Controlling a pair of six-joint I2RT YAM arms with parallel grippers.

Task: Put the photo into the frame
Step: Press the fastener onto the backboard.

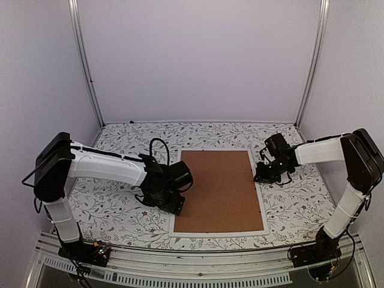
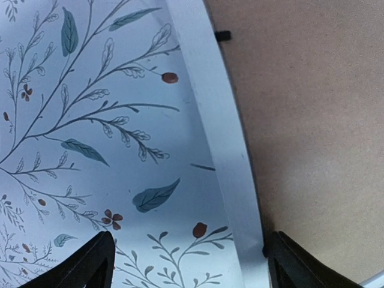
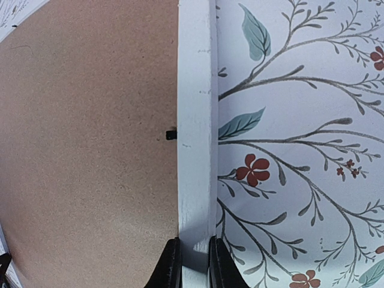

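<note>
Currently your large white-bordered rectangular picture frame (image 1: pixel 219 232) lies face-down on the floral-print tablecloth (image 1: pixel 300 204), brown fibreboard backing board (image 1: pixel 219 192) seated in it, landscape photo unseen, likely beneath; right gripper (image 3: pixel 194 240) pinches the right rail, seemingly steadying, left gripper (image 2: pixel 189 235) spread astride the left rail.

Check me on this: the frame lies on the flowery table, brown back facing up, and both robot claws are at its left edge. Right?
Not quite. Only the left gripper is at the left edge of the frame; the right gripper is at its right edge, as the top external view shows. The brown back does face up on the flowery table.
</note>
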